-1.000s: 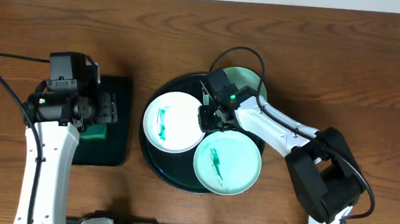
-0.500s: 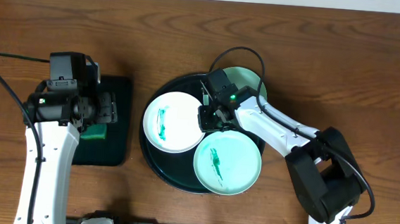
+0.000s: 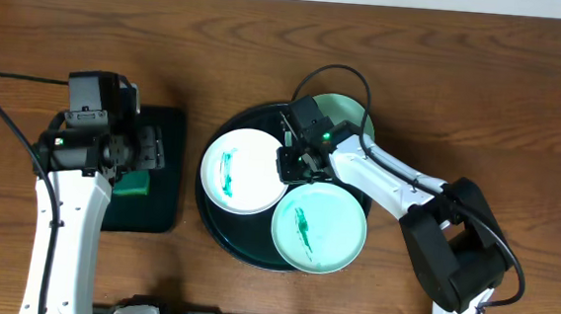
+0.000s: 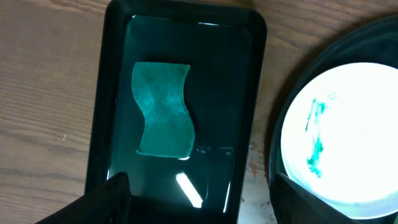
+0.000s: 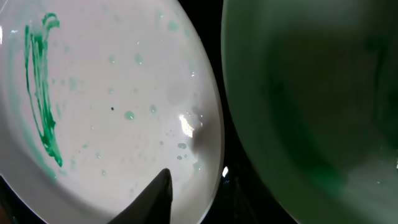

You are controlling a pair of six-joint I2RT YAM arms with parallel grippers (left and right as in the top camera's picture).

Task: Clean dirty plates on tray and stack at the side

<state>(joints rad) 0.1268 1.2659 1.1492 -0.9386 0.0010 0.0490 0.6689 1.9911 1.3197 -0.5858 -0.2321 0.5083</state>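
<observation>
Two turquoise plates (image 3: 319, 226) and one white plate (image 3: 241, 170) sit on one tray (image 3: 224, 234).

1. On the round tray (image 3: 218, 234) sit the left plate (image 3: 243, 170), the front plate (image 3: 319, 229) to its right, and the rear plate (image 3: 348, 110) at the back edge.
2. Left of it lies the rectangular tray (image 3: 163, 203), with the sponge (image 4: 163, 111) in it.

Green-smeared white plate (image 3: 242, 170) & front turq. plate (image 3: 319, 227), + rear turq. plate (image 3: 348, 112), on blk tray (image 3: 215, 222).
</observation>
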